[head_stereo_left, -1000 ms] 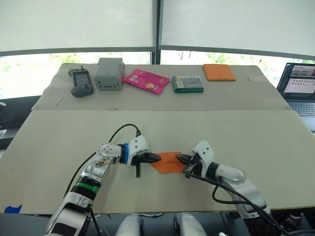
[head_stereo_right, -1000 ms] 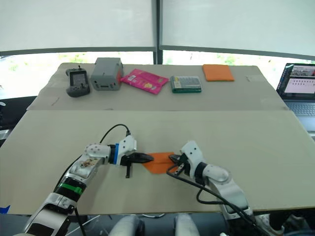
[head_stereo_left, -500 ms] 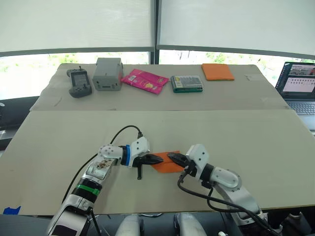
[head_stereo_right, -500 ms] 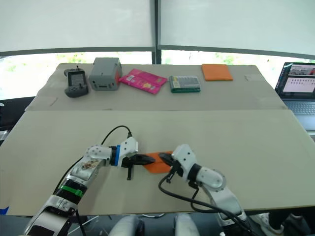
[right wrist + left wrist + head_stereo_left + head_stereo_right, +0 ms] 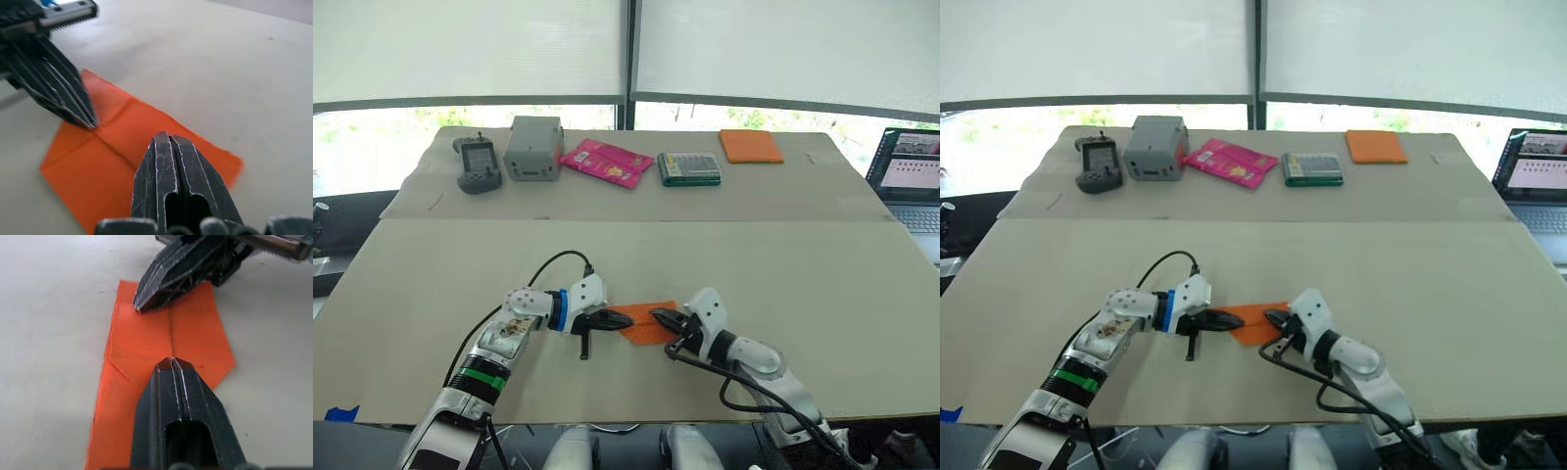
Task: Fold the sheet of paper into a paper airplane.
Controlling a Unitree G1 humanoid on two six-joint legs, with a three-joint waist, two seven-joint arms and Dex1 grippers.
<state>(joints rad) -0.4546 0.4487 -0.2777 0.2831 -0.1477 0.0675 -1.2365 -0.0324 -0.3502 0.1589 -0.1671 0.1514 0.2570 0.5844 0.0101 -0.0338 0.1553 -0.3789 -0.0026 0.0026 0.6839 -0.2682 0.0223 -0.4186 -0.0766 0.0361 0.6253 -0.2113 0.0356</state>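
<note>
Two pale tables stand end to end under a wide window with drawn white blinds. On the near table (image 5: 822,284) lies the sheet of paper (image 5: 643,323), bright orange, flat on the surface near the table's middle and midway between the two arms. It is already creased: the wrist views show a straight fold line down its middle, slanted folds at one end, and an outline that narrows to a blunt angled point.

The left gripper (image 5: 615,318) reaches in from the robot's left with its two black fingers pressed together, nothing between them, the tips resting on the left part of the paper. The right gripper (image 5: 665,318) comes in from the opposite side, its fingers likewise closed tight on nothing, tips down on the right part of the paper. In the left wrist view the two pairs of tips face each other along the centre crease, near but apart.

On the far table (image 5: 783,191), well apart from the arms, a row of things lies along the back edge: a dark handheld controller (image 5: 477,164), a grey box (image 5: 531,148), a pink packet (image 5: 605,162), a green-edged flat case (image 5: 688,167) and a small orange pad (image 5: 751,146). An open laptop (image 5: 907,176) sits at the right edge of the scene, its screen lit.
</note>
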